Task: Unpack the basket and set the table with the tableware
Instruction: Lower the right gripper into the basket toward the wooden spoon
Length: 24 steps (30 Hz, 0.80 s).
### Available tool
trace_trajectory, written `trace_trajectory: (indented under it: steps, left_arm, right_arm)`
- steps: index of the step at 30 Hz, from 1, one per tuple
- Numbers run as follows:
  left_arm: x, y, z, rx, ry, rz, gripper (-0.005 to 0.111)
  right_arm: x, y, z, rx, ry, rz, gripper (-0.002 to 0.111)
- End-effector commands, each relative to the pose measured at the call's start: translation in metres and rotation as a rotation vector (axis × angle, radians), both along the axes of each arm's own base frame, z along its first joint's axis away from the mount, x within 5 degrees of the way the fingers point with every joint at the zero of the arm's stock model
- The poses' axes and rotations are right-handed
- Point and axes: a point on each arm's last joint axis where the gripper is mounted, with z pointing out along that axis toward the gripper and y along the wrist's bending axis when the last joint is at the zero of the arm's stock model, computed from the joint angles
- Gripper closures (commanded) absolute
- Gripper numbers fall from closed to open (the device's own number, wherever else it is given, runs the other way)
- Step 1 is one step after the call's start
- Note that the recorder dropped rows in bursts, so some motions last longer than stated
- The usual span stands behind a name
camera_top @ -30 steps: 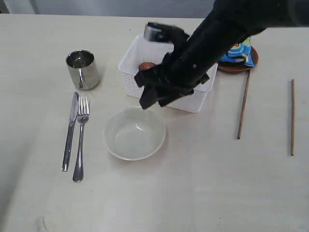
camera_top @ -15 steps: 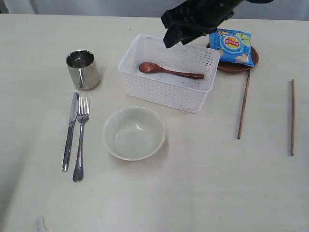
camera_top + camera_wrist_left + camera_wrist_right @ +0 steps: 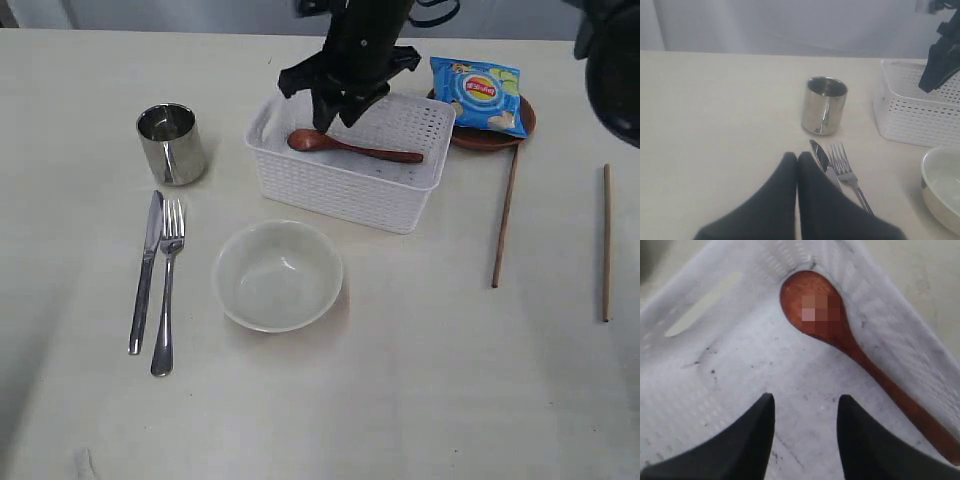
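Since a second ago my right gripper (image 3: 337, 118) has swung back from beside the bowl (image 3: 278, 275) and hangs over the left end of the basket (image 3: 345, 190), jaws apart and empty, just beside the head of the wooden spoon (image 3: 352, 148) lying on the basket floor. My left gripper (image 3: 797, 162) hangs well above the bench, jaws together on nothing, by the knife (image 3: 819, 155) and fork (image 3: 845, 167). On the bench (image 3: 420, 400) stand the cup (image 3: 172, 143) and the bowl. The chopsticks (image 3: 505, 215) lie well apart on the right, and the chip bag (image 3: 480, 93) rests on the plate (image 3: 495, 138).

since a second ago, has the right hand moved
Yes. The right hand went from the near wall of the basket, by the bowl, back to above the spoon inside it.
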Motion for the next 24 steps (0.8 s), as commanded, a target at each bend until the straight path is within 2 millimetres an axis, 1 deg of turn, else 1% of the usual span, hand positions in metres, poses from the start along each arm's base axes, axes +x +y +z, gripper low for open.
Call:
trace_trajectory:
  steps: [1, 10, 24]
  left_arm:
    - [0.0, 0.0, -0.001, 0.003, -0.003, -0.005, 0.107]
    - [0.0, 0.0, -0.001, 0.003, -0.003, -0.005, 0.107]
    - [0.0, 0.0, -0.001, 0.003, -0.003, -0.005, 0.107]
  right_arm:
    - [0.003, 0.0, -0.015, -0.125, -0.019, -0.074, 0.068]
    - [0.01, 0.002, -0.048, -0.147, -0.022, -0.092, 0.068]
    - [0.021, 0.005, -0.048, -0.108, -0.129, -0.133, 0.068]
